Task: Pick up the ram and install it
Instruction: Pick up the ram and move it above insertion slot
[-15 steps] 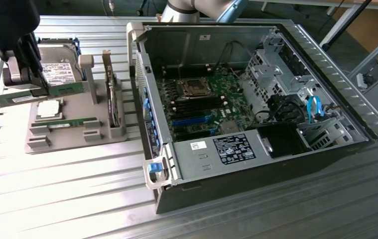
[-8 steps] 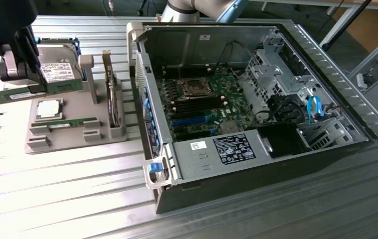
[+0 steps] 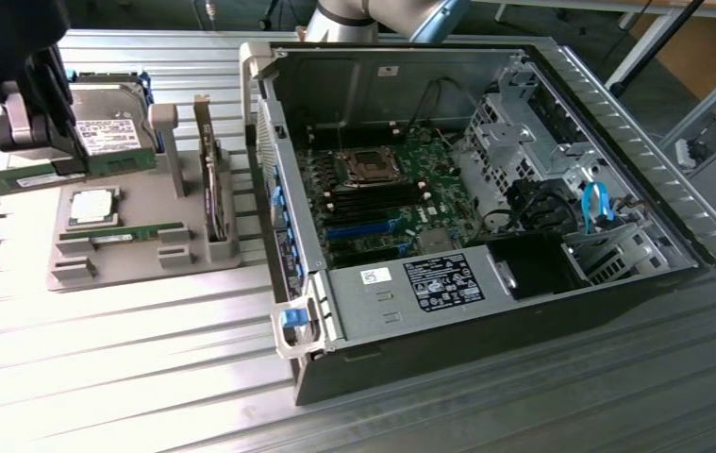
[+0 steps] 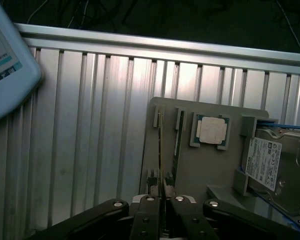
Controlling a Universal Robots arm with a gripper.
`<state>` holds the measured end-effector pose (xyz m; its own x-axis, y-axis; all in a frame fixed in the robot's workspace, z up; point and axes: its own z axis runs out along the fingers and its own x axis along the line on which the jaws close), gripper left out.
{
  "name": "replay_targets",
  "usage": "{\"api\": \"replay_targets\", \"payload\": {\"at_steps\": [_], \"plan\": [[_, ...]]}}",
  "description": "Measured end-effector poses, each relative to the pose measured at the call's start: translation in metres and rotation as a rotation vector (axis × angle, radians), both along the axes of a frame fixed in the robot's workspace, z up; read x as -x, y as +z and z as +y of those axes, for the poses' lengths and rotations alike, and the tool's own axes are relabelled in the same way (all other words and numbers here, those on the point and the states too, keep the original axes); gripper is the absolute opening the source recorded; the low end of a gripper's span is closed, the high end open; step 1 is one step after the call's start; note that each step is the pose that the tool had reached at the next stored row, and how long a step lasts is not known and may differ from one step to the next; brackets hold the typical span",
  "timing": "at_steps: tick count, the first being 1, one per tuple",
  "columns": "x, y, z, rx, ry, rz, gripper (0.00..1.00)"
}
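Exterior view: the gripper (image 3: 41, 159) is clamped narrow on the ram (image 3: 11, 177), carrying the green stick level and, it seems, well above the gray holder (image 3: 143, 255), at its edge away from the computer case (image 3: 484, 311). Wrist view explains the grip: the fingers (image 4: 146, 220) pinch the board's flat faces, so it sits straight. A processor (image 3: 91, 206) and a second memory stick (image 3: 131, 232) lie in the holder.
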<state>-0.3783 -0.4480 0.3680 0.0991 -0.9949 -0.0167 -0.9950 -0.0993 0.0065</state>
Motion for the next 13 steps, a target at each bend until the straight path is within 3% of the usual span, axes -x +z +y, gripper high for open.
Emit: {"api": "replay_targets", "payload": {"at_steps": [6,8,9,10,13], "plan": [[0.0,0.0075,0.0,0.0022,0.0,0.0,0.13],[0.0,0.0075,0.0,0.0104,0.0,-0.0001,0.13],[0.0,0.0077,0.0,0.022,0.0,0.0,0.13],[0.0,0.0077,0.0,0.0295,0.0,-0.0001,0.13],[0.0,0.0102,0.0001,0.0371,0.0,0.0001,0.13]]}}
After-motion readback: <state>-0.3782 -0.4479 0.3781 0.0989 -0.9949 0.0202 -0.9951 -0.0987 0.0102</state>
